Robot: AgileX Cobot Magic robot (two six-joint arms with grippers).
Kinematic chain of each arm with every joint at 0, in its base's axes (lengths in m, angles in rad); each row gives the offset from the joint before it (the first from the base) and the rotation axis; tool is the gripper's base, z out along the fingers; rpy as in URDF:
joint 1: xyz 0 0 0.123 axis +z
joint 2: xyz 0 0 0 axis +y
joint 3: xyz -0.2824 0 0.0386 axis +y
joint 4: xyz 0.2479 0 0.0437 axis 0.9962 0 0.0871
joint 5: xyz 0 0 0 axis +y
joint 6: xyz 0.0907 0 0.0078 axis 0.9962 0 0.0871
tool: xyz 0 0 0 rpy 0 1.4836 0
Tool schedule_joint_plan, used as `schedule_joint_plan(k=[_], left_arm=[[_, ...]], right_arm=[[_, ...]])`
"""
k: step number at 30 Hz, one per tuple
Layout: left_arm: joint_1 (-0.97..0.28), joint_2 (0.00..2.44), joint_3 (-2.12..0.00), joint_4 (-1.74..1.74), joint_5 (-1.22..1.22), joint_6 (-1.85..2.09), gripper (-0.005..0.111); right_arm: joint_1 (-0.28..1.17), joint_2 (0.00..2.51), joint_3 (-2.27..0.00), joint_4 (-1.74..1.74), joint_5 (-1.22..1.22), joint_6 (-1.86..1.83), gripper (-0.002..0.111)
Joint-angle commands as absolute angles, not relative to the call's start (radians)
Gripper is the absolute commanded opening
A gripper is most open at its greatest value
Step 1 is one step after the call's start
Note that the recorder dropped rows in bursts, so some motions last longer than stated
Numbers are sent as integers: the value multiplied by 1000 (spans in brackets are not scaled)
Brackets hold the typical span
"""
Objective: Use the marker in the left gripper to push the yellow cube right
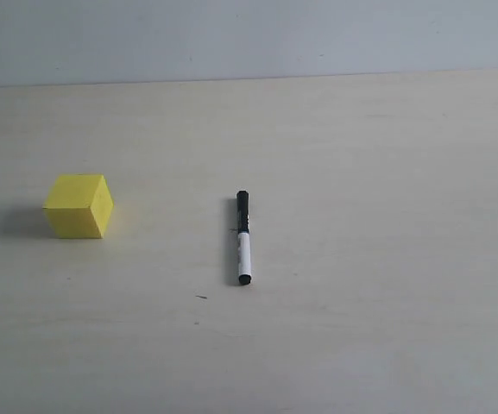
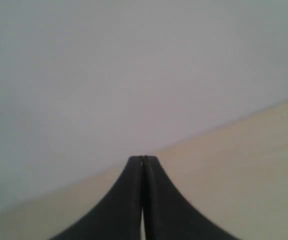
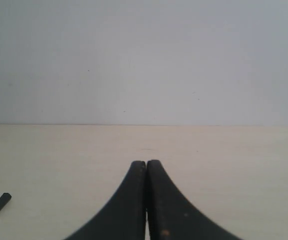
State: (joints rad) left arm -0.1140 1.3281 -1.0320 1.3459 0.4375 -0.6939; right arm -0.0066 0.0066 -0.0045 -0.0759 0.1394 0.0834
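As left tool (image 2: pixel 143 158), right tool (image 3: pixel 146 162) clench empty, marker (image 1: pixel 243 237), yellow cube (image 1: pixel 78 206), pale table (image 1: pixel 387 259), wall (image 1: pixel 249 34)

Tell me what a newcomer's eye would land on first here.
The bright yellow cube stands out on the left of the pale table. The marker lies alone near the middle, apart from the cube. In the wrist views the left gripper and right gripper are both shut, holding nothing.
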Motion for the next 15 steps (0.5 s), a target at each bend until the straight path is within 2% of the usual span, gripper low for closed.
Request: schedule_joint_plan(k=[1,3,6,13,15], left_arm=[[-175,1485,-1189,701,736,-244,0],[-204,1595,-1321,316,915,-100,0],[-281,1715,-1470,-78,1018,-110,0],[-593,1859,-1564,-187,956,-215,1],[-646,1914,-1564,-187,928,-245,15]], right_arm=[[-6,0,0,-78,134,83,0],[-6,0,0,-78,134,83,0],[-6,0,0,-78,134,83,0],[-6,0,0,-78,134,83,0],[-6,0,0,-78,134,83,0]])
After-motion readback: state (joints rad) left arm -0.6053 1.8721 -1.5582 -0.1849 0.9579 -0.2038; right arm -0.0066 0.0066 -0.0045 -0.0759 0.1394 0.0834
